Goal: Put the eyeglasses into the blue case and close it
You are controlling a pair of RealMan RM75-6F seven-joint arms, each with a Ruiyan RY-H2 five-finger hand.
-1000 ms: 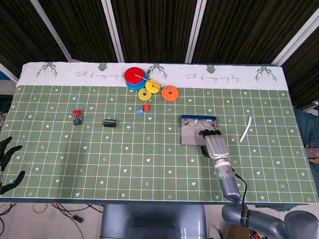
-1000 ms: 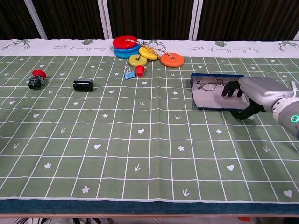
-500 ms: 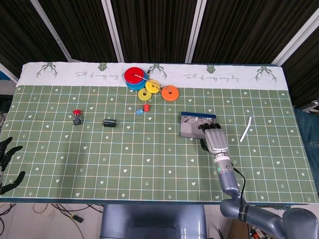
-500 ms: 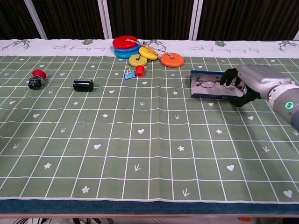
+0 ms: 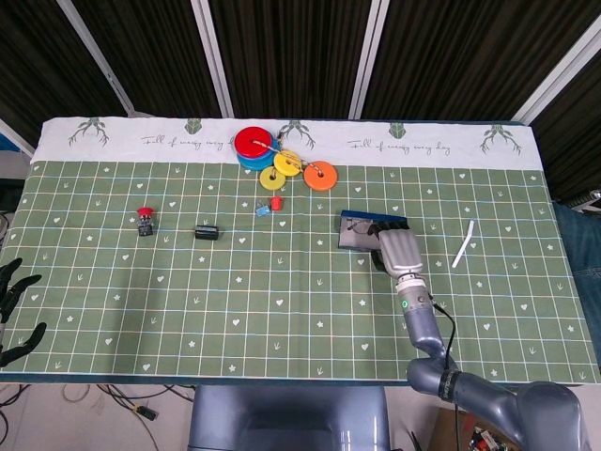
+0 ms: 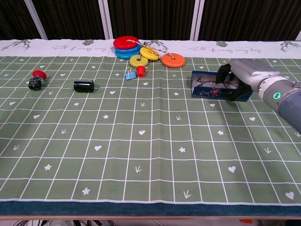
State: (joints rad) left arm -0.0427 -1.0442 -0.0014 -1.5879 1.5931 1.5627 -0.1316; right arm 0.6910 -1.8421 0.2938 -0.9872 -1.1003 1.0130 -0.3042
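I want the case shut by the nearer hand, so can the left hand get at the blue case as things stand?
Probably not. The left hand hangs off the table's near left edge, while the blue case lies far over on the right, where the right hand is already on its lid.

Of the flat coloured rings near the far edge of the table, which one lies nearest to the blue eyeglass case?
The orange ring. It sits at the right end of the group, closest to the blue case; the yellow, red and blue rings lie further left.
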